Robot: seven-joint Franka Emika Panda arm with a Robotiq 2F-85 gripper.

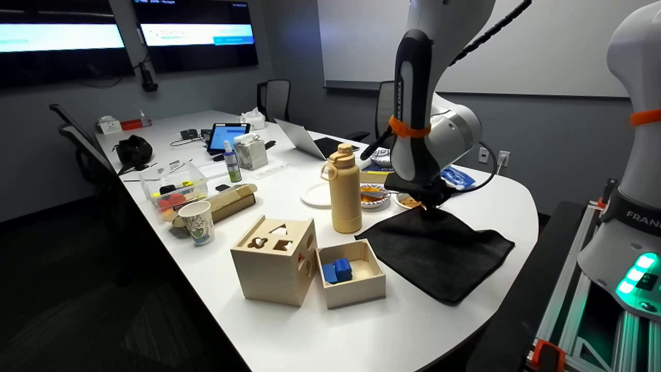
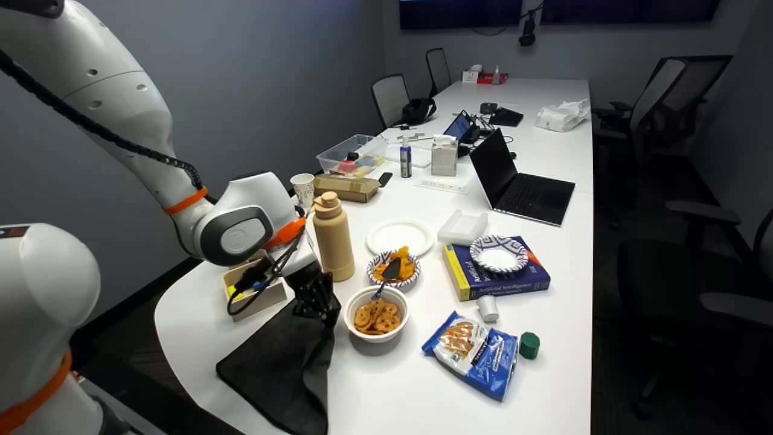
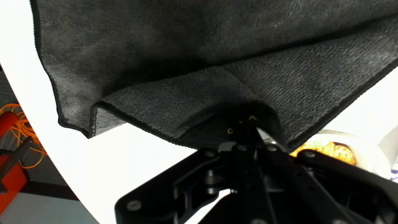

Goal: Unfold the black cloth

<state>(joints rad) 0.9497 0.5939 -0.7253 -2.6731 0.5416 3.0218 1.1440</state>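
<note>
1. The black cloth [image 1: 444, 263] lies on the white table [image 1: 351, 341], and most of it stretches from the jaws back toward the robot base [image 1: 614, 253] — opposite side from the cracker bowl [image 2: 377, 337].
2. The gripper [image 3: 244, 129] looks clamped on a bit of hem. It's black on black though, so I can't tell how much it's got.
3. No real long axis, it's squarish. What matters imo is the crease running crosswise between the jaws and the big flat part. I'd pull square to that, away from the flat bit — with the bowl just beside, probably up first.
4. That crease reads clearest in the wrist view. In an exterior view the cloth [image 2: 275, 368] runs off the bottom, but there you see how tight the bowl is.
</note>
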